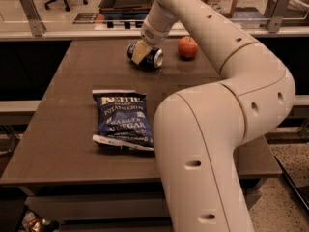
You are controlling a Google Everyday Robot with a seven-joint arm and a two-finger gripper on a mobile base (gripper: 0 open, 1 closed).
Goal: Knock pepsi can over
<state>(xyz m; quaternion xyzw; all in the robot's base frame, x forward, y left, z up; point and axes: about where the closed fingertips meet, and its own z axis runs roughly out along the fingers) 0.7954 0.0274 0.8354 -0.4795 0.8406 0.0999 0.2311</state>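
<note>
The pepsi can [150, 58], dark blue with a silver end, lies on its side at the far part of the brown table [72, 76]. Its silver end faces right. My gripper [140, 51] hangs from the white arm and sits right against the can's left upper side, partly covering it. The tan fingertip [139, 52] touches the can.
A blue chip bag [121, 120] lies flat in the middle of the table. A red apple [188, 47] stands to the right of the can. My white arm [207, 129] fills the right side of the view. A counter and rail run behind the table.
</note>
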